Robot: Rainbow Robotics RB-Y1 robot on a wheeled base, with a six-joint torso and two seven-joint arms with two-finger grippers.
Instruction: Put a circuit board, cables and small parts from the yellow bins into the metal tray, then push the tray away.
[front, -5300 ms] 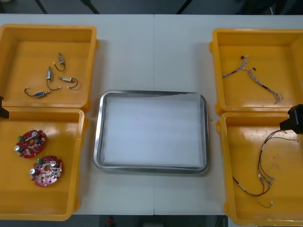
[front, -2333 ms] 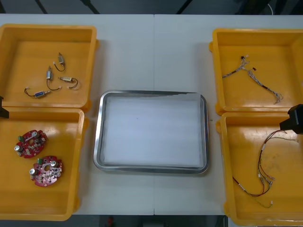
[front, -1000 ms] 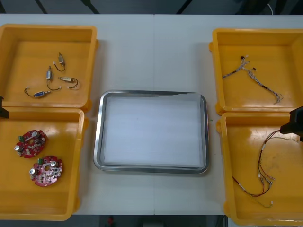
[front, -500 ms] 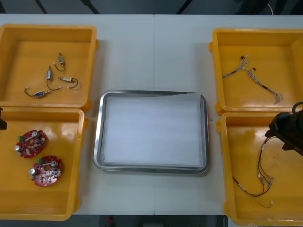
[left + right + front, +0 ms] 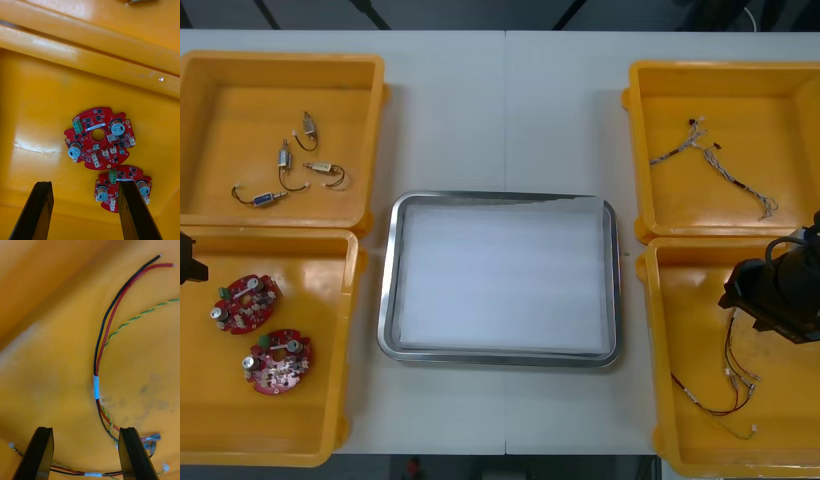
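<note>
Two round red circuit boards (image 5: 243,303) (image 5: 277,361) lie in the near left yellow bin (image 5: 330,440). In the left wrist view, the first board (image 5: 98,138) lies beyond my open left gripper (image 5: 86,212), and the second board (image 5: 122,186) is partly behind one finger. My left arm (image 5: 188,258) is at the table's left edge. My right arm (image 5: 775,295) hangs over the near right bin (image 5: 658,400), above the red and yellow cable (image 5: 735,370). My right gripper (image 5: 86,455) is open just above that cable (image 5: 98,352), touching nothing.
The metal tray (image 5: 387,300), white inside, sits between the bins with nothing in it. Small metal parts (image 5: 290,165) lie in the far left bin (image 5: 375,130). A thin cable (image 5: 715,160) lies in the far right bin (image 5: 635,150).
My right arm has come in from the right edge over the near right bin and its cable. My left arm has crept slightly into view at the left edge.
</note>
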